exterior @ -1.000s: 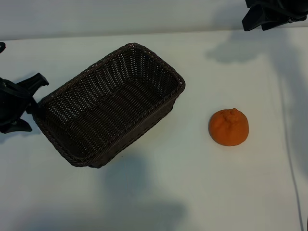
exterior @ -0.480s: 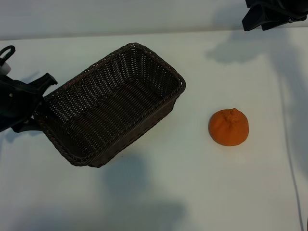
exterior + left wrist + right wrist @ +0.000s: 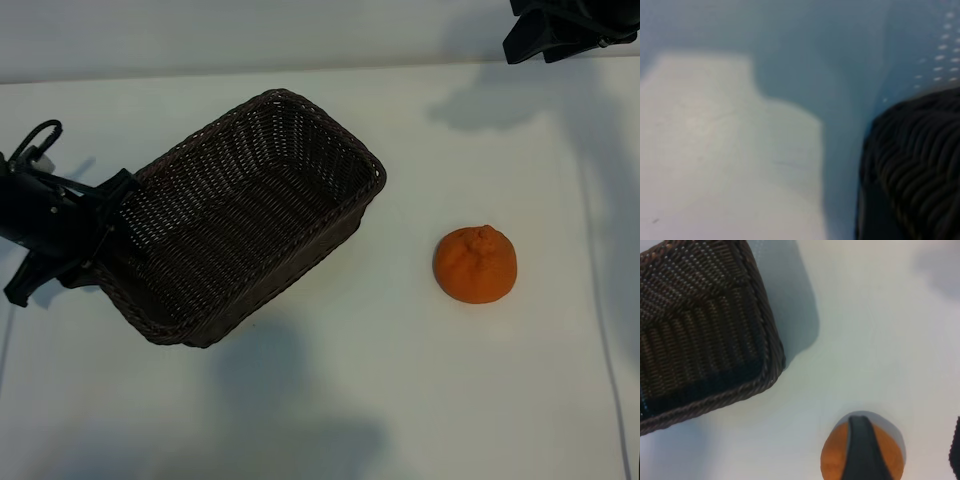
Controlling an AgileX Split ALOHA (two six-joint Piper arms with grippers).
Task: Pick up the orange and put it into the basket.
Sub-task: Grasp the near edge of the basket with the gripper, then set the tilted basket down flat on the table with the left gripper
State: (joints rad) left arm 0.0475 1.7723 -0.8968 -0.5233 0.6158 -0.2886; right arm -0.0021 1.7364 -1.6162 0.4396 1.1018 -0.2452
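Observation:
The orange (image 3: 475, 264) lies on the white table, right of the basket (image 3: 375, 170), a dark brown wicker rectangle set diagonally with nothing inside. My left gripper (image 3: 108, 230) is at the basket's left end, open, its fingers spread on either side of that corner's rim. The left wrist view shows mostly the tabletop, with the basket's woven wall (image 3: 920, 165) close up on the right. My right gripper (image 3: 555, 35) hangs open at the far right of the table. In its wrist view one finger (image 3: 865, 450) crosses in front of the orange (image 3: 837, 455), and the basket's corner (image 3: 767, 340) shows farther off.
A white tabletop (image 3: 330, 400) surrounds both objects. A thin cable (image 3: 600, 330) runs down the right side. Arm shadows fall on the table at the front and the far right.
My left gripper has moved right, from beside the basket up to its left end. The basket, the orange and the right arm have stayed put.

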